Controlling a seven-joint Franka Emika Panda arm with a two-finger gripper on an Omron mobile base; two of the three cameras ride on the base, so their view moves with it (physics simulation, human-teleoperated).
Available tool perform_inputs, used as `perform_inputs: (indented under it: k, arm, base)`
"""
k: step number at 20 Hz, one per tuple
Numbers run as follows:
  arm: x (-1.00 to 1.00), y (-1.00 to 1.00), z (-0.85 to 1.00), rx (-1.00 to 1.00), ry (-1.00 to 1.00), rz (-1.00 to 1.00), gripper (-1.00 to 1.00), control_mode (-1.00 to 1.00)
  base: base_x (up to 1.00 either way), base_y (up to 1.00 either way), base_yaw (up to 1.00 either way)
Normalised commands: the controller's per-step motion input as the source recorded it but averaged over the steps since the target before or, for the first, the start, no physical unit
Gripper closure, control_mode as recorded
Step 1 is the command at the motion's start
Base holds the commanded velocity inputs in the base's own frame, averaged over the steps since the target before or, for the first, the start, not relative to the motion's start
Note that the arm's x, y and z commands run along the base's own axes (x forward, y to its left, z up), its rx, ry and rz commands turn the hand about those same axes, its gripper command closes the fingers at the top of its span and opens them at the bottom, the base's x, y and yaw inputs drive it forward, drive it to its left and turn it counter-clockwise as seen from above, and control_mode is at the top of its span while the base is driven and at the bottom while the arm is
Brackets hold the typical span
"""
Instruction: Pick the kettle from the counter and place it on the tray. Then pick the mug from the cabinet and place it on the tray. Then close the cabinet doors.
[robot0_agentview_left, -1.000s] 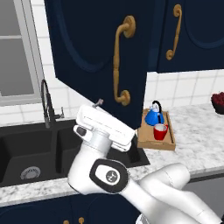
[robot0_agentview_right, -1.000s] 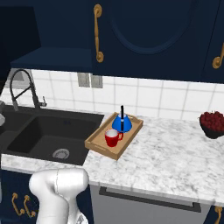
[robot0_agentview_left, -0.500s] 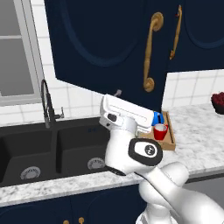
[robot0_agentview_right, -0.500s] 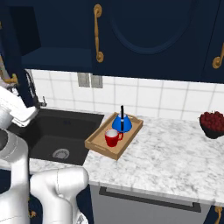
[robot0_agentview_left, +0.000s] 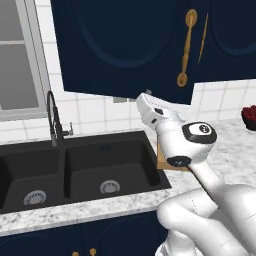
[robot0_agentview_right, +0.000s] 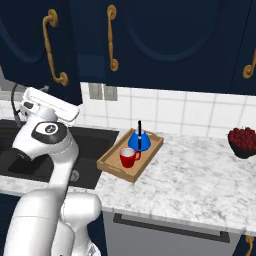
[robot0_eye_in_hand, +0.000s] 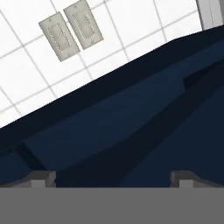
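The tall navy cabinet door (robot0_agentview_left: 125, 47) has swung nearly shut since a moment ago. Gripper (robot0_eye_in_hand: 113, 177) fingers spread wide, holding nothing. Beyond, blue rounded kettle (robot0_agentview_right: 139, 142) and glossy red mug (robot0_agentview_right: 128, 158) sit on the wooden tray (robot0_agentview_right: 114, 167).

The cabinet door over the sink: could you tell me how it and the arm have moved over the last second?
The arm swung rightward, pushing the cabinet door from wide open to almost closed; the open gripper holds nothing. The kettle and mug stayed put on the tray.
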Motion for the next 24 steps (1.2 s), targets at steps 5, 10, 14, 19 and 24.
perform_inputs:
  k: [5, 10, 14, 19, 24]
  arm:
    - [0.79, -0.46, 0.44, 0.09, 0.17, 0.01, -1.0, -1.0]
    - [0.85, -0.37, 0.35, 0.08, 0.17, 0.0, -1.0, -1.0]
    - [0.89, -0.28, 0.27, 0.06, 0.17, 0.0, -1.0, -1.0]
    - [0.79, -0.22, 0.24, 0.06, 0.16, 0.0, -1.0, -1.0]
    - [0.65, -0.2, 0.19, 0.06, 0.15, 0.0, -1.0, -1.0]
  base:
    - [0.0, 0.0, 0.0]
    - [0.0, 0.0, 0.0]
    - [0.0, 0.0, 0.0]
    - [0.0, 0.0, 0.0]
    - [0.0, 0.0, 0.0]
